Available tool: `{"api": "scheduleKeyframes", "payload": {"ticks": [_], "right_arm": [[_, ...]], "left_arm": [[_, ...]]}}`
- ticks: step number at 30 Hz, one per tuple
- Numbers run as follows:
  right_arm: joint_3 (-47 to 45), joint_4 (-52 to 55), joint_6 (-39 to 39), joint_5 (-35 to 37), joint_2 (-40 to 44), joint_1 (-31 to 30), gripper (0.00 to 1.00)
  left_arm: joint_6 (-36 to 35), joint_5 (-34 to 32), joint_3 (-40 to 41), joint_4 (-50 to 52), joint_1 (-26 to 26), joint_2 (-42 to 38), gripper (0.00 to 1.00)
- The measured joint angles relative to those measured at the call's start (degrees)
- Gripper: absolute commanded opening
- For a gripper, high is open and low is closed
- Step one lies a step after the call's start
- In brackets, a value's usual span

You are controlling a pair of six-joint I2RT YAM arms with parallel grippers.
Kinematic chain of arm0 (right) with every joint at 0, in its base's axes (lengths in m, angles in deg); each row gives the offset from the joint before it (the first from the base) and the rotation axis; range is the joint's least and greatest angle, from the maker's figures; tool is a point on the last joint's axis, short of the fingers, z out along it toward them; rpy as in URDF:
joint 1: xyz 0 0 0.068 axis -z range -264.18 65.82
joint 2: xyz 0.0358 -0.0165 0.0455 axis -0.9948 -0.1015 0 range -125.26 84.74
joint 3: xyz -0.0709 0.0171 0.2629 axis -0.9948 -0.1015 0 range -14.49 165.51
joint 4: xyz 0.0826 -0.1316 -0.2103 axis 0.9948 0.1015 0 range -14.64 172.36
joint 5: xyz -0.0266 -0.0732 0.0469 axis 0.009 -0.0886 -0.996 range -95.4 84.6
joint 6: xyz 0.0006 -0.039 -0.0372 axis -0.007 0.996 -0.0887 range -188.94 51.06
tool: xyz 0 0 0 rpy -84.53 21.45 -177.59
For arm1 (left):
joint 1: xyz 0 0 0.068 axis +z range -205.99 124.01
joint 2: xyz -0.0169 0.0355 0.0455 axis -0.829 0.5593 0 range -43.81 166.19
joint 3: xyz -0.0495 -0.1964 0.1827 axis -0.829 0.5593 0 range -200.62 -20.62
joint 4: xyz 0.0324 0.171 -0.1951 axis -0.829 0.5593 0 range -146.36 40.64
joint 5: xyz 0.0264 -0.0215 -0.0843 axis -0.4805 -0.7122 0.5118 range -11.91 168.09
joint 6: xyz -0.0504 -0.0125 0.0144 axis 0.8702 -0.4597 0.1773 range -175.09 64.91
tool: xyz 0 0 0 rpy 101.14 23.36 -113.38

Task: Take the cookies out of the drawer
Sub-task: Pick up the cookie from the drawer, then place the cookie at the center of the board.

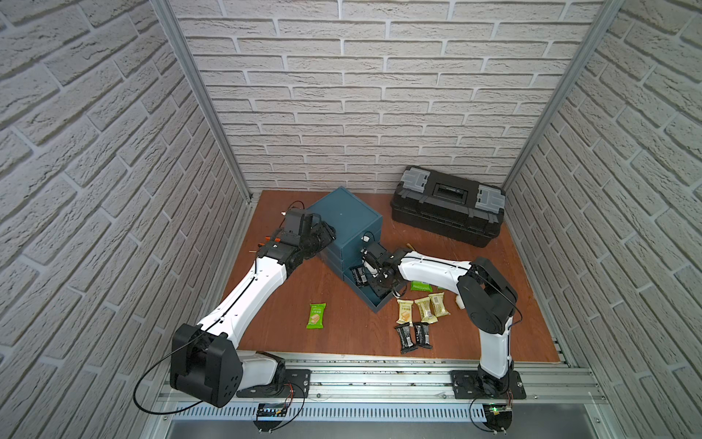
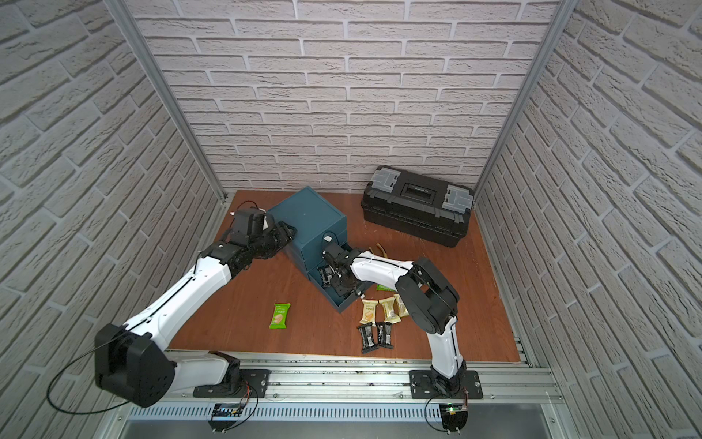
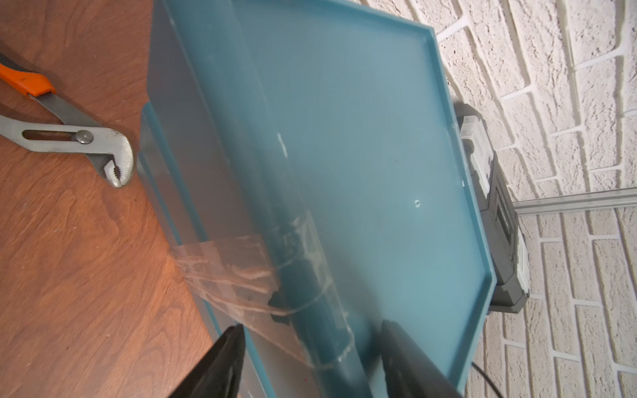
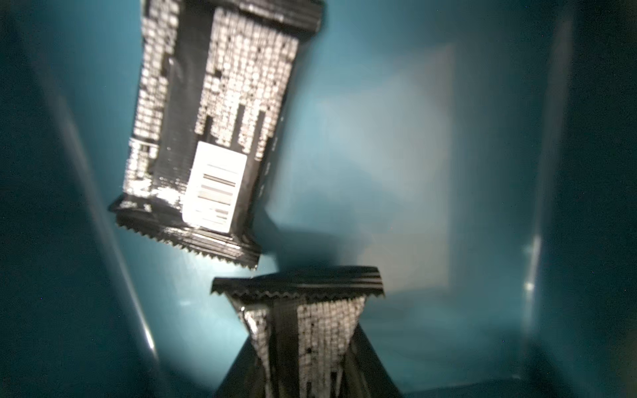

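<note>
1. We see the right gripper down inside the open bottom drawer of the blue cabinet. Its fingers are pinched on one end of a black packet with white print.
2. A second black packet lies flat on the drawer floor, just beyond the held one.
3. The left gripper sits at the cabinet's upper edge, one finger down the side wall and the other over the top. The fingers stand apart, and we cannot tell whether they press on the cabinet.
4. On the wooden table, just in front of the drawer, we count three pale gold packets side by side. A cluster of black packets lies nearer the arm bases.
5. One green packet lies alone on the left arm's side of the drawer. Another green packet shows partly under the right arm.
6. Pliers with an orange grip lie on the table beside the cabinet, and a black toolbox stands near the back wall.
</note>
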Motion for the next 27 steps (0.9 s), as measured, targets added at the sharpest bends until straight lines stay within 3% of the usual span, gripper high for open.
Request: {"api": "scheduleKeyframes", "payload": {"ticks": [17, 27], "right_arm": [[1.4, 1.1, -0.7, 2.3, 6.6, 0.2, 0.3], [-9.5, 5.3, -5.8, 4.9, 24.8, 0.2, 0.28]], "left_arm": [[0.0, 0.3, 0.2, -0.3, 0.2, 0.0, 0.66], [0.0, 0.3, 0.3, -0.4, 0.2, 0.0, 0.66]]}}
